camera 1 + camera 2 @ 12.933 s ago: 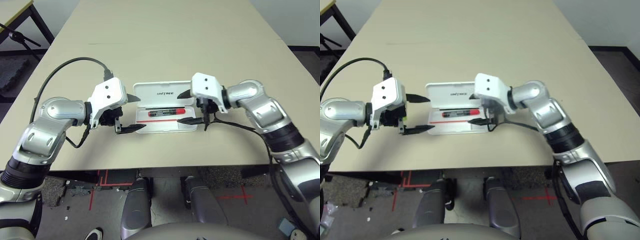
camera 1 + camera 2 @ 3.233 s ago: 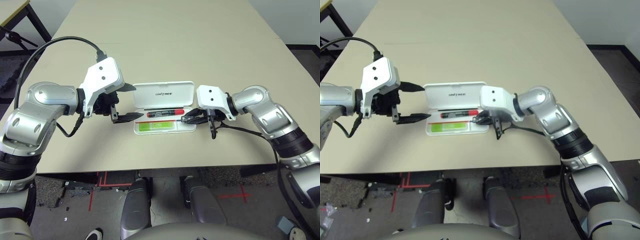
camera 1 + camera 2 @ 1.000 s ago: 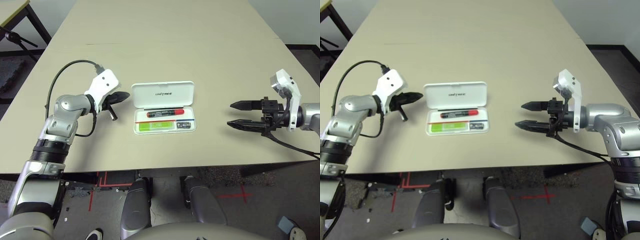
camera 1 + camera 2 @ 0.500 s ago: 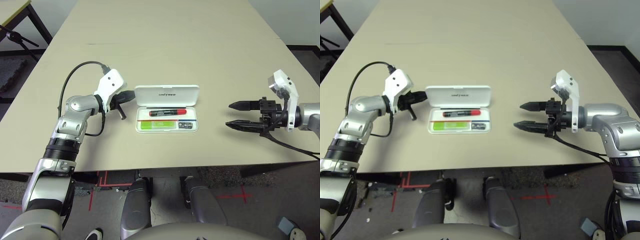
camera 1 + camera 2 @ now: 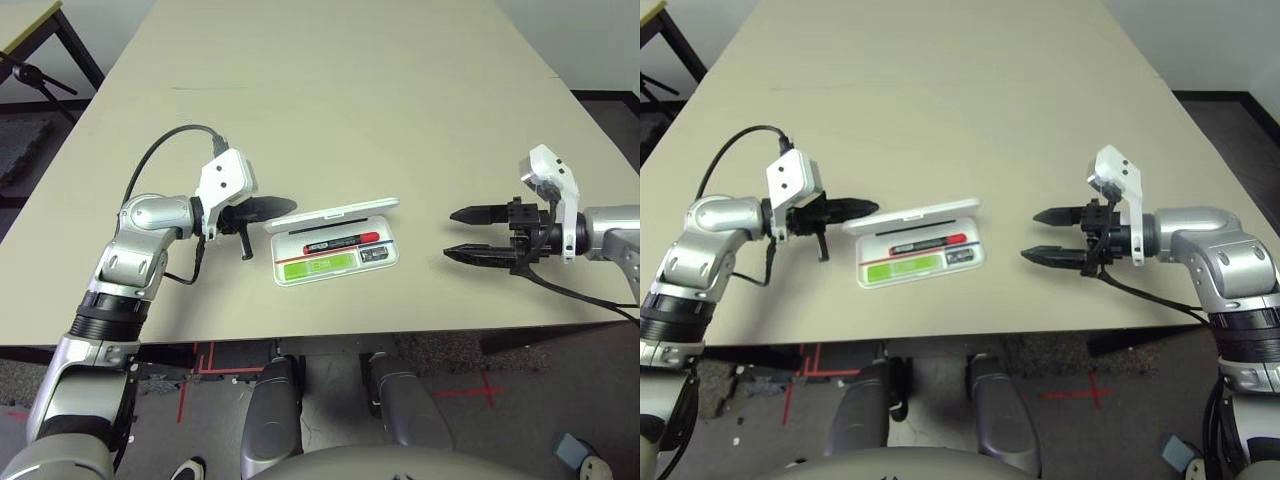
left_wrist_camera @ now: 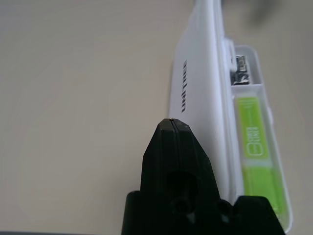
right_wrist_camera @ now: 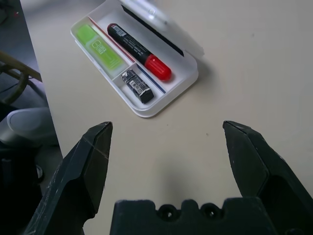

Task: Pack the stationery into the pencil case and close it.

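1. The pencil case (image 5: 335, 243), a white hard hinged case with rounded corners, lies near the middle of the left eye view, a little below centre, on the beige table (image 5: 350, 90). Its lid (image 5: 330, 216) is half lowered and leans over the tray, so the case is not fully open and not closed.
2. Inside the tray I see three items. The black marker with a red cap (image 7: 138, 51) lies along the back part, under the lid.
3. The bright green flat rectangular bar (image 7: 99, 47) lies in the front compartment, on the side of my left arm. A thin red-and-blue line runs between it and the marker.
4. The tiny dark grey metallic piece (image 7: 137, 84) lies in the small front compartment, just beside the green bar, on the side of my right arm.
5. My left claw (image 5: 272, 209) is in the centre-left of the left eye view. Its two black fingers are pressed together with nothing between them, and the tip is at the left end of the lid. I cannot tell for sure if it touches the lid.
6. In my left wrist view the closed black fingers (image 6: 178, 161) point along the outside of the white lid, where there is small dark lettering.
7. My right claw (image 5: 468, 234) is in the centre-right of the left eye view, well apart from the case. Its fingers are spread wide and they hold nothing.
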Available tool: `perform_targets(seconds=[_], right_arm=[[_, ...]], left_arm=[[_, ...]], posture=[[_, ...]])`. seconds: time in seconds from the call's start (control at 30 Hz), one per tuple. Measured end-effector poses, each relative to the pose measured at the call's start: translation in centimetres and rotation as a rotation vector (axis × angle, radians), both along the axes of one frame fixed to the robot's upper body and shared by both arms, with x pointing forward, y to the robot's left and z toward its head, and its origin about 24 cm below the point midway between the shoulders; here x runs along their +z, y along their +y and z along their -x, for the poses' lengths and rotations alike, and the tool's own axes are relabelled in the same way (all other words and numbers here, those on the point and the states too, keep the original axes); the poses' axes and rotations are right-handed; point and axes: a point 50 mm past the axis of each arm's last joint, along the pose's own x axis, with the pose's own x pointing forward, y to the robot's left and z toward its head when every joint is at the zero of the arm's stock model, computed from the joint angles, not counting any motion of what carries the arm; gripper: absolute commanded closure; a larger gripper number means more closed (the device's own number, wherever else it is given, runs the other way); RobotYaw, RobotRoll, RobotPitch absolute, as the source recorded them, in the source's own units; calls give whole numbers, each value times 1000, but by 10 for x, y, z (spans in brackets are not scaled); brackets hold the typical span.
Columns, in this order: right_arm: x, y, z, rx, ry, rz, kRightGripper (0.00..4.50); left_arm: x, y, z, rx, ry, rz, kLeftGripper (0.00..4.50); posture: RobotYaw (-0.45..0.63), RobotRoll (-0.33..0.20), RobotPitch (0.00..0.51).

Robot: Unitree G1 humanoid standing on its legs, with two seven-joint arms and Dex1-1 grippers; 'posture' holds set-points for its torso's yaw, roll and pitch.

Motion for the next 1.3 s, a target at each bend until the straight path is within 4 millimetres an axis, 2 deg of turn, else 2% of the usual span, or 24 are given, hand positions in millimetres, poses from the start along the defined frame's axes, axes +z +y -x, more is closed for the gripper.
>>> perform_targets(seconds=[0.3, 0.57, 0.73, 0.83, 0.9, 1.0, 1.13, 1.2, 1.3], right_arm=[[-3, 3, -1, 7, 4, 6, 0], [-6, 6, -1, 17, 9, 6, 0], [-10, 10, -4, 2, -12, -4, 0], [-15, 12, -11, -54, -52, -34, 0], [-15, 12, -19, -122, -107, -88, 0], [-9, 13, -36, -255, -218, -189, 0], [-4, 4, -51, -461, -330, -284, 0], [-6, -1, -56, -564, -359, -309, 0], [-14, -12, -63, -724, -397, -313, 0]], left_arm=[[-32, -32, 19, -126, 90, -69, 4487], [-42, -37, 21, -130, 90, -169, 4487], [-44, -39, 18, -68, 88, -87, 4487], [-46, -35, 11, 35, 109, 28, 3542], [-37, -27, 6, 105, 87, 129, 2774], [-25, -11, -5, 233, 49, 293, 1591], [-7, 19, -22, 435, -27, 476, 18], [-1, 37, -30, 559, -73, 558, 18], [-4, 65, -37, 737, -126, 633, 18]], posture=[[-116, 0, 172], [-120, 0, 173], [-120, 0, 174], [-120, 0, 175], [-120, 0, 175], [-120, 0, 175], [-120, 0, 175], [-102, 0, 182], [-101, 0, 183]])
